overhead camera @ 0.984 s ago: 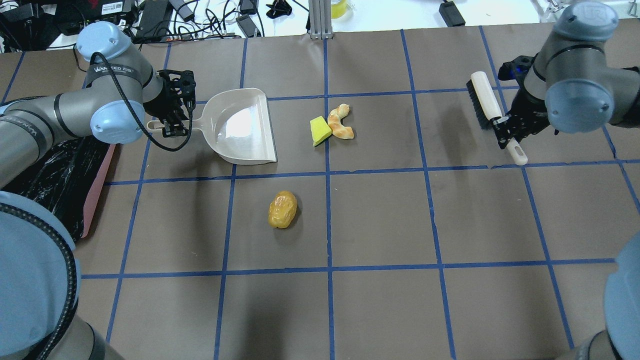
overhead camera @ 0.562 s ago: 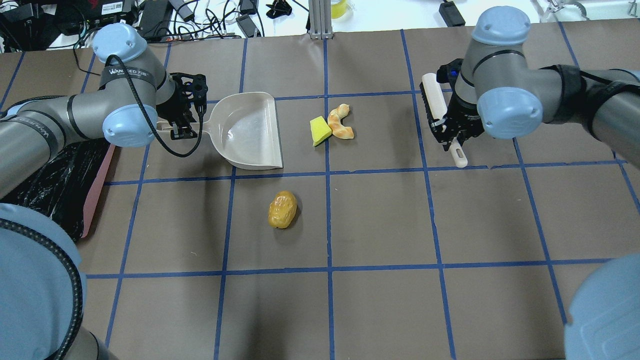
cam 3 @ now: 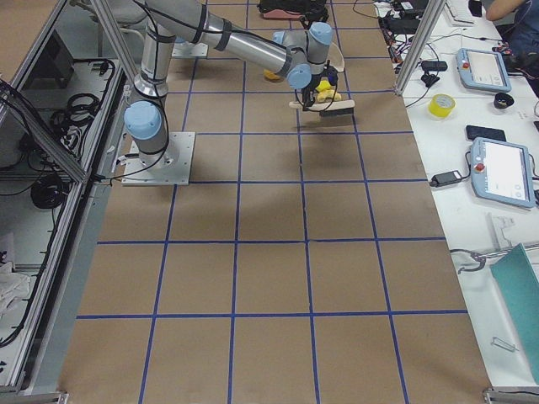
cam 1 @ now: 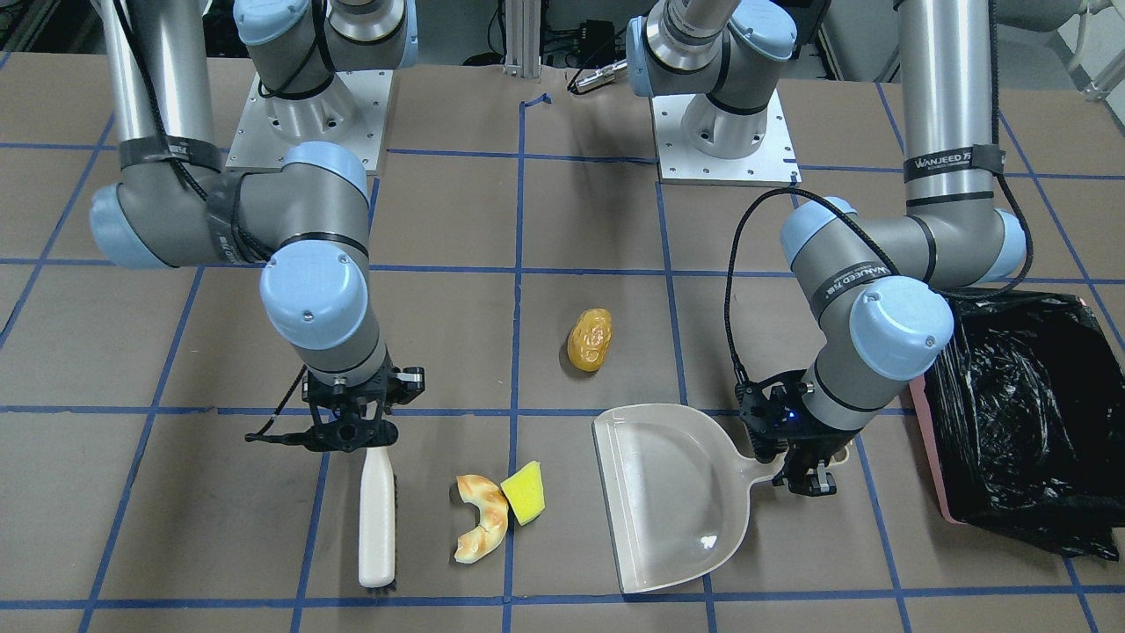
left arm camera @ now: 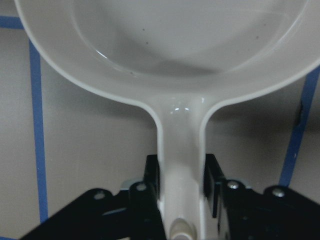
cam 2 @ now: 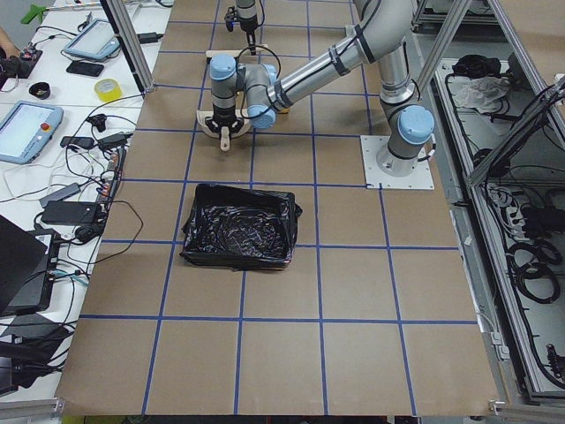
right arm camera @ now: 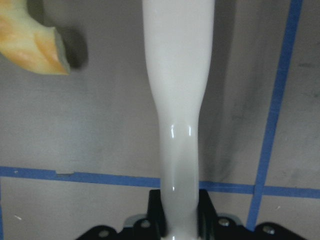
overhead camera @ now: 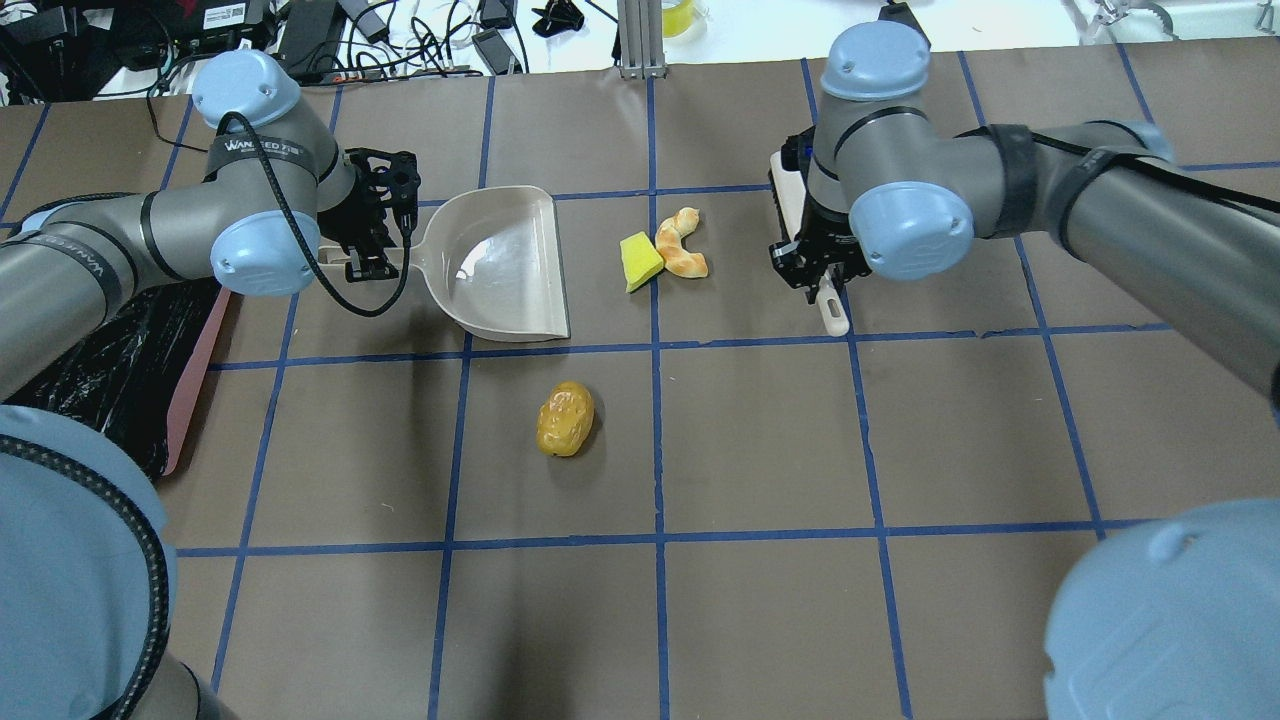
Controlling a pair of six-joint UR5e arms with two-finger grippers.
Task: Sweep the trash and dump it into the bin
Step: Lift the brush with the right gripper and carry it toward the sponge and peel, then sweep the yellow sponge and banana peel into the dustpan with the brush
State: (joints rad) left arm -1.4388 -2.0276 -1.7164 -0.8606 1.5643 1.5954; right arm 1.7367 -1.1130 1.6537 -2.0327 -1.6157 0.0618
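The off-white dustpan [overhead camera: 500, 265] lies on the table with its mouth toward the trash. My left gripper [overhead camera: 368, 258] is shut on the dustpan's handle, as the left wrist view [left arm camera: 181, 172] shows. My right gripper [overhead camera: 815, 275] is shut on the handle of a white brush [cam 1: 378, 519], which stands just right of the bread crescent [overhead camera: 682, 245]. The yellow sponge wedge [overhead camera: 640, 261] touches the crescent. The golden-brown potato [overhead camera: 565, 418] lies alone, nearer the robot. The pink bin [overhead camera: 195, 370] with its black bag stands at the left edge, partly hidden by my left arm.
Blue tape lines divide the brown table into squares. Cables and boxes lie beyond the far edge [overhead camera: 400, 40]. The bin [cam 1: 932, 457] sits close behind my left wrist [cam 1: 888, 325]. Both arm bases [cam 1: 721, 132] stand on the robot's side.
My right arm has swung left with the brush, from the table's right side to just beside the crescent. My left gripper has pushed the dustpan slightly right.
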